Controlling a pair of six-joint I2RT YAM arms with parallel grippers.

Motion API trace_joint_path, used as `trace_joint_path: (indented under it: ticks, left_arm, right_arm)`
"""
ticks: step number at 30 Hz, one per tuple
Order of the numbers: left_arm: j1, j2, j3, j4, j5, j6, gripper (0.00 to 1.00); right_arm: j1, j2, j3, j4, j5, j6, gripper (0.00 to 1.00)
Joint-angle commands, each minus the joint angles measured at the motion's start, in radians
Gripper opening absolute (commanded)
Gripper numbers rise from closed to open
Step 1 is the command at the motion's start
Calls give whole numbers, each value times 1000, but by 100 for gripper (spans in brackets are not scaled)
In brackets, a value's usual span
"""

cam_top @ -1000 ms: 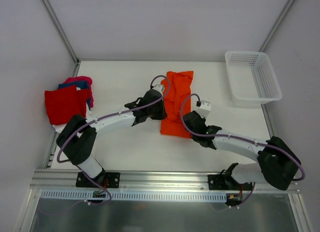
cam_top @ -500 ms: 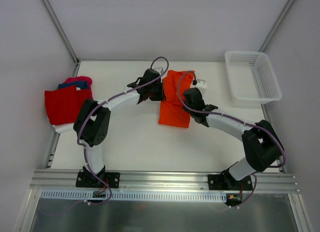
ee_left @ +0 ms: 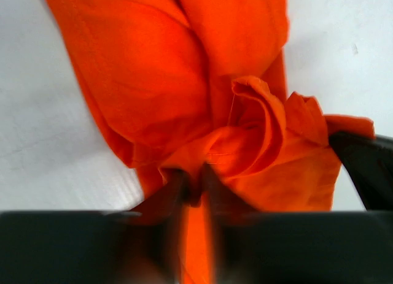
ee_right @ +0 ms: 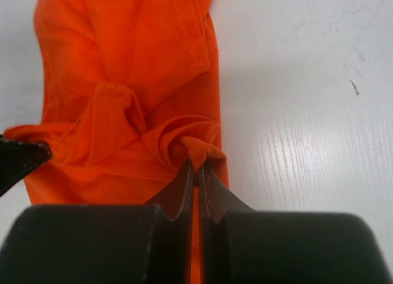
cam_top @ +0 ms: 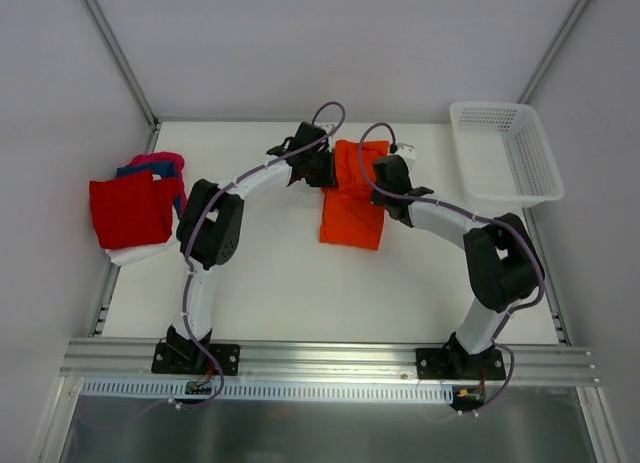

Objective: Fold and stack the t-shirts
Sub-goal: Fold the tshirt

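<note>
My right pincer [ee_right: 196,168] clamps the orange shirt [ee_right: 116,57]; my left pincer [ee_left: 195,186], blurred amid cloth, I cannot tell.

Fingers [ee_left: 174,195] of the left gripper [ee_left: 195,187] are blurred (grip not judged). The orange t-shirt [ee_left: 153,81] is cut off at the top. At the table's [cam_top: 270,283] left edge, a white t-shirt [cam_top: 135,253] is mostly covered.

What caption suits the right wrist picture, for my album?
Right gripper pinches a bunched fold of the orange t-shirt on a white table.
</note>
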Motion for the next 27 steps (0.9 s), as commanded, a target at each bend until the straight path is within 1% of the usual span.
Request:
trace_joint_path:
  ticks: [1,2,3,4,5,6,7,8,10,11,12,13,14,15,17,18,19,20,23,25,27]
  left_arm:
    - [22,14,47,-46,-26,31,36]
    - [25,17,48,-49,-37,36,54]
    - [25,20,48,-54,-52,36,79]
    - [27,20,50,-52,-63,36,99]
    - [27,20,51,-54,-72,39,99]
    - [27,19,51,-52,-81,43,99]
    - [28,8,56,-52,-105,46,99]
    - [27,-4,55,-54,-115,49,99]
    - [24,-55,39,-51,-144,56,99]
    - [21,-76,30,-52,-156,56,99]
    - [16,-99,21,-51,-170,59,99]
    - [10,-147,4,-49,-199,65,99]
    - [-8,-171,-5,-49,-207,74,99]
    - [-19,-220,-25,-47,-236,80,99]
    - [-53,-273,-51,-47,-271,80,99]
    - [-65,-322,-85,-49,-277,80,99]
    - [-77,-339,-99,-49,-274,79,99]
    - [-94,-354,-114,-49,-261,63,99]
    - [-111,-386,-182,-37,-212,19,99]
    - [-146,-394,-237,-17,-228,16,99]
    - [-180,-383,-272,12,-242,16,99]
  right_arm:
    - [-25,58,80,-12,-42,-28,0]
    - [-31,95,94,-12,-57,-33,2]
    - [-36,115,109,-21,-78,-31,11]
    - [-40,130,123,-21,-85,-33,24]
    - [-42,153,147,-21,-83,-36,39]
    - [-42,158,154,-21,-73,-40,43]
    - [-43,157,163,-21,-69,-50,46]
    - [-42,150,163,-21,-68,-57,47]
    - [-40,89,154,-21,-68,-96,49]
    - [-40,59,148,-21,-66,-106,55]
    - [-40,-15,129,-12,-72,-131,56]
    - [-39,-53,118,-9,-74,-142,57]
    - [-37,-95,109,-7,-74,-151,76]
    - [-34,-179,88,-8,-77,-168,79]
    - [-25,-260,69,-16,-89,-179,81]
    - [-19,-334,51,-21,-100,-177,82]
    - [-20,-365,45,-21,-109,-169,84]
    - [-19,-388,40,-63,-125,-165,85]
    - [-14,-426,28,-122,-168,-149,85]
    - [-10,-425,-19,-113,-172,-140,81]
    - [-7,-414,-58,-88,-177,-123,74]
